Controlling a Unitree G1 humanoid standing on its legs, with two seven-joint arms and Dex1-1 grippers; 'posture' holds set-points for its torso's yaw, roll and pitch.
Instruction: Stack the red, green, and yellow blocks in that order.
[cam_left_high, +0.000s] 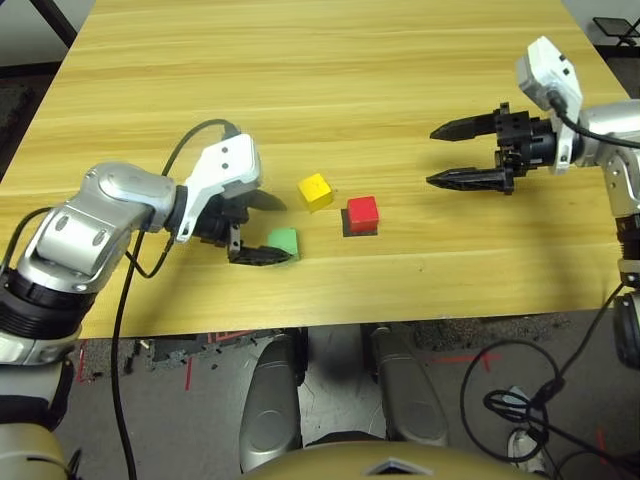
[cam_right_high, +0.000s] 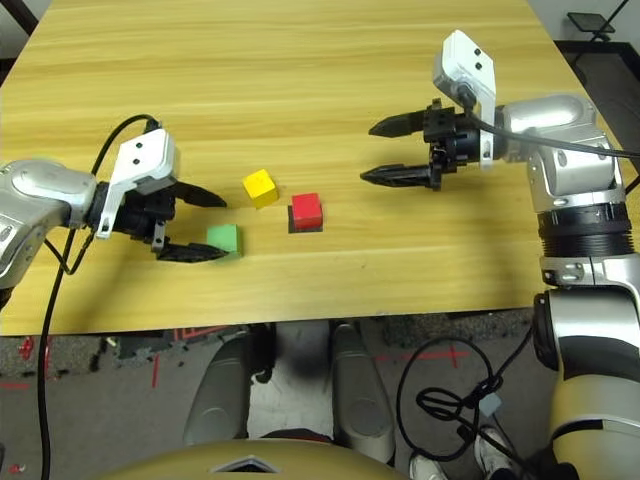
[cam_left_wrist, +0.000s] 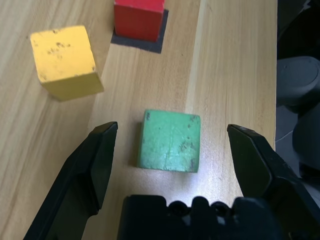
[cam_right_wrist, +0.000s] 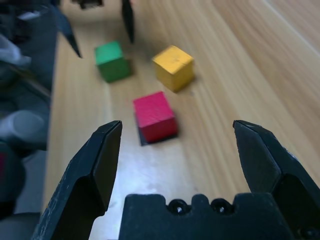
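The green block (cam_left_high: 284, 241) rests on the table between the fingers of my open left gripper (cam_left_high: 266, 229), which straddles it without touching; the left wrist view shows gaps on both sides of the green block (cam_left_wrist: 169, 140). To its right sits the yellow block (cam_left_high: 316, 190), turned at an angle. The red block (cam_left_high: 362, 212) stands on a flat black square patch (cam_left_high: 360, 229). Well to the right of the red block, my right gripper (cam_left_high: 448, 155) hovers open, pointing left at the blocks, with nothing between its fingers.
The wooden table (cam_left_high: 320, 90) stretches bare behind the blocks. Its front edge (cam_left_high: 330, 322) runs just below the blocks. Cables hang from both arms, beside the table's front corners.
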